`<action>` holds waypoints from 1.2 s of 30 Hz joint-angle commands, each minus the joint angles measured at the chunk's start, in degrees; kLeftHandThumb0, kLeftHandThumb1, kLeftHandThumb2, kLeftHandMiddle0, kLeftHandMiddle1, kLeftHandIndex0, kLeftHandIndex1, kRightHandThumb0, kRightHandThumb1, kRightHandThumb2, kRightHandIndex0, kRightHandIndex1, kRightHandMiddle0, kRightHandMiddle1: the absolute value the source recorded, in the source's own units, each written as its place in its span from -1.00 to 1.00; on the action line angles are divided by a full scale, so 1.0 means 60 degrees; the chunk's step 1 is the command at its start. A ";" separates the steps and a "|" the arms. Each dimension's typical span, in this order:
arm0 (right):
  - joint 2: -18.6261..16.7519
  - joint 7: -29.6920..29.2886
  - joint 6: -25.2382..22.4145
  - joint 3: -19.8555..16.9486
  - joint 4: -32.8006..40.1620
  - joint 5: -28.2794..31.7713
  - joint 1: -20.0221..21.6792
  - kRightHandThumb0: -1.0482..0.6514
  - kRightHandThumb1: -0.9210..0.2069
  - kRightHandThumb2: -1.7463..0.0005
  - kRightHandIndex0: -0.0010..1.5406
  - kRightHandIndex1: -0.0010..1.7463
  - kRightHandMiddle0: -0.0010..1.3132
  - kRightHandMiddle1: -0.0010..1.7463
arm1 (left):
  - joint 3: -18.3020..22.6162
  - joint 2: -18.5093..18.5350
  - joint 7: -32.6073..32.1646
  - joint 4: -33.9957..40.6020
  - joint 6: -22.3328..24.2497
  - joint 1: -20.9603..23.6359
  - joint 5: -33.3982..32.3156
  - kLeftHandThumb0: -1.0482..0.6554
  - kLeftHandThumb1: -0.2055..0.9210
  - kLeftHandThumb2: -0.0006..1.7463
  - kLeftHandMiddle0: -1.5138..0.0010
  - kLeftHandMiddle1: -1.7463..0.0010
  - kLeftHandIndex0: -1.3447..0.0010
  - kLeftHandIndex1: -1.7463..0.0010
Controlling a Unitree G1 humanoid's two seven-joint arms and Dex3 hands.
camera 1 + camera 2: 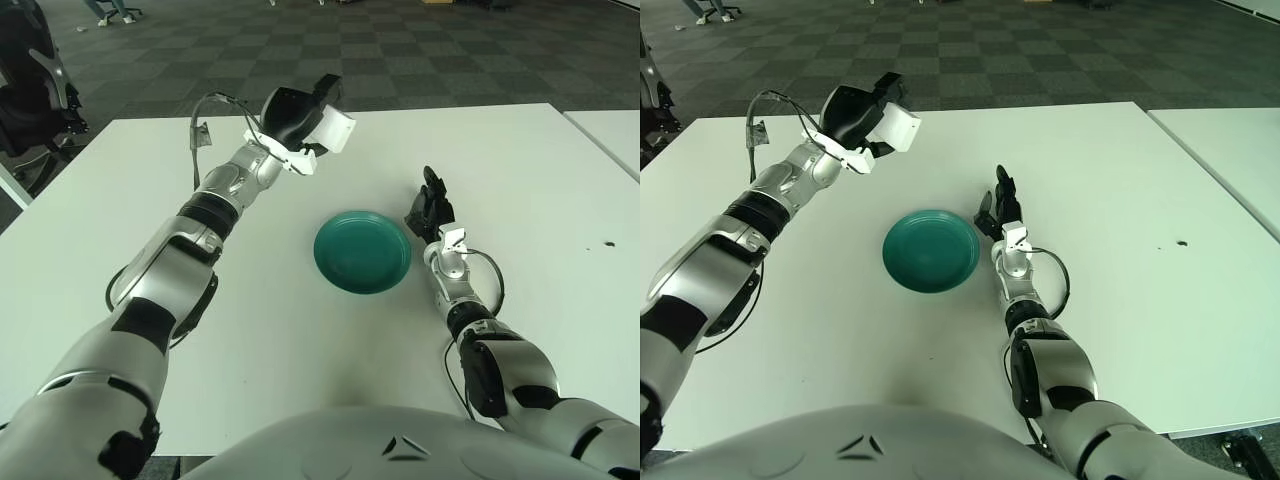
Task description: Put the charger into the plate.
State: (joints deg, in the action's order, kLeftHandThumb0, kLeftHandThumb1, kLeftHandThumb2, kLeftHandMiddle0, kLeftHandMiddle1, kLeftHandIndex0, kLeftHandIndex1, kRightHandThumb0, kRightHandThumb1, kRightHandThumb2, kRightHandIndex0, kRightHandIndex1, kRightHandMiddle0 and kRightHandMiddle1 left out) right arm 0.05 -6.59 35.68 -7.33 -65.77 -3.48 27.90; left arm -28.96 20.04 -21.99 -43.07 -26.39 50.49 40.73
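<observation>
White charger (337, 131), teal plate (362, 252)

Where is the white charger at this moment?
The charger is held in the left hand, raised over the table's far side, up and left of the green plate.

Two robot arms in glossy silver-grey shells, broken by black joint bands at elbow and forearm. Rounded pale grey torso cover along the bottom edge, marked with small dark triangular cut-outs. Left hand (297, 115) at upper centre-left: black fingers, white wrist bracket. Thin black cable looping off the left forearm, ending in a small grey connector at upper left. Right hand (430, 211) right of centre: black fingers, white wrist bracket, silver ribbed wrist, black cable curling beside the forearm.
</observation>
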 commanded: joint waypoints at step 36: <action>-0.0303 0.0131 -0.1766 -0.0034 -0.1285 0.0156 -0.1608 -0.95 -1.00 -0.08 -1.00 -1.00 -1.00 -0.94 | -0.0745 -0.0441 0.5402 0.1393 -0.1716 -0.1321 -0.0767 -0.30 -0.01 0.45 -0.46 -1.00 0.14 -1.00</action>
State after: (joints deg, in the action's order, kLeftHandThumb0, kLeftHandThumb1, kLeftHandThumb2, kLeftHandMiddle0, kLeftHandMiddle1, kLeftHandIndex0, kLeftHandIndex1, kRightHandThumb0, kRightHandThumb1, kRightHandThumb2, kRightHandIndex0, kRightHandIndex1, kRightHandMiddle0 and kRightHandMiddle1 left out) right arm 0.07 -6.56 35.57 -7.12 -65.77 -3.56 27.88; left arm -31.82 18.14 8.48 -32.46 -36.87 41.59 34.30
